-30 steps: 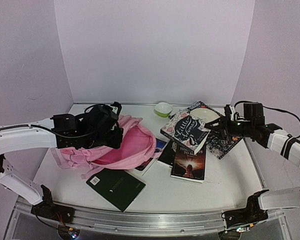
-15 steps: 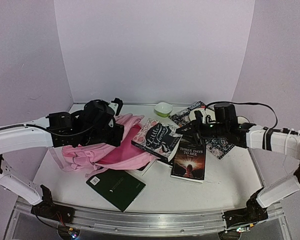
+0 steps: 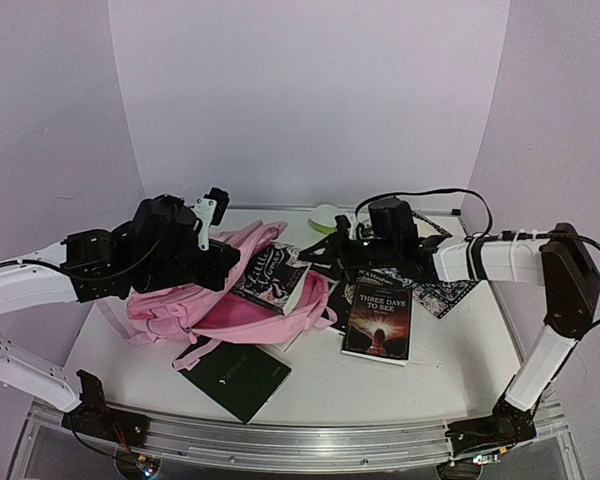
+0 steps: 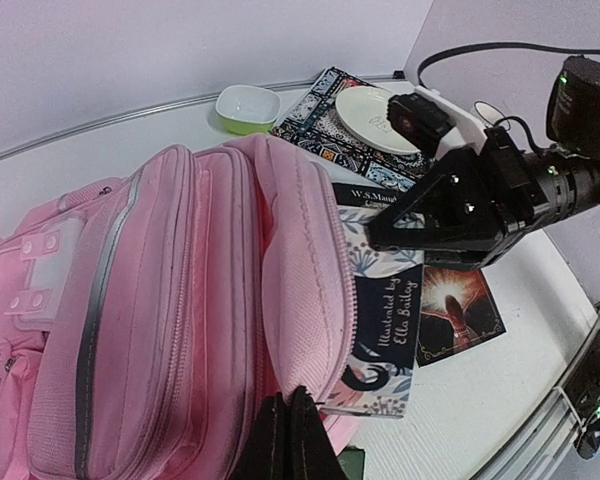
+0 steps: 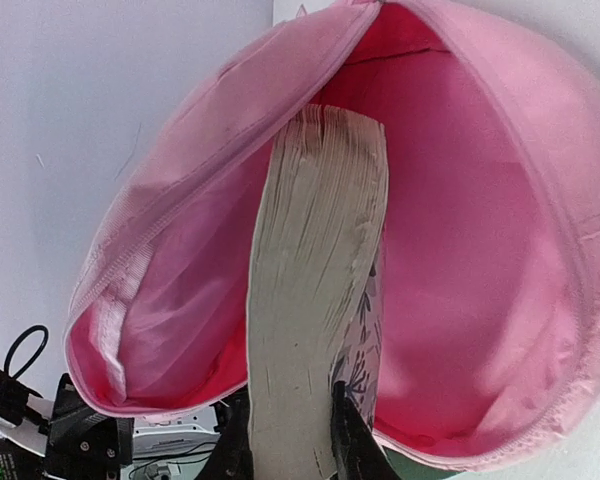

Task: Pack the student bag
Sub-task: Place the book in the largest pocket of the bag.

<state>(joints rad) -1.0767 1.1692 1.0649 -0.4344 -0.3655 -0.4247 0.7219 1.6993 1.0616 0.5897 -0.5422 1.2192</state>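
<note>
a flat dark green book (image 3: 232,372) lies nearest. behind it, left of centre, sits the soft pink fabric backpack (image 3: 250,318), mouth gaping rightward. the left gripper (image 4: 287,425) pinches its upper rim, fingers together. the right gripper (image 5: 290,445) clamps a thick floral paperback (image 5: 315,290), half inside that mouth. farthest back, a small green bowl (image 3: 325,214).

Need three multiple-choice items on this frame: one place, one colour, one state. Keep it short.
1. Where is the book held by the right end effector?
A) partly inside the student bag
B) lying flat, released
C) under the bag

2. Colour of the bowl?
A) red
B) green
C) blue

3. State of the left end effector?
A) open in the air
B) shut on the bowl
C) shut on the student bag

Answers: 1A, the page edges sit within the bag's pink mouth; 2B, its rim is light green; 3C, its fingers pinch the bag's edge.
</note>
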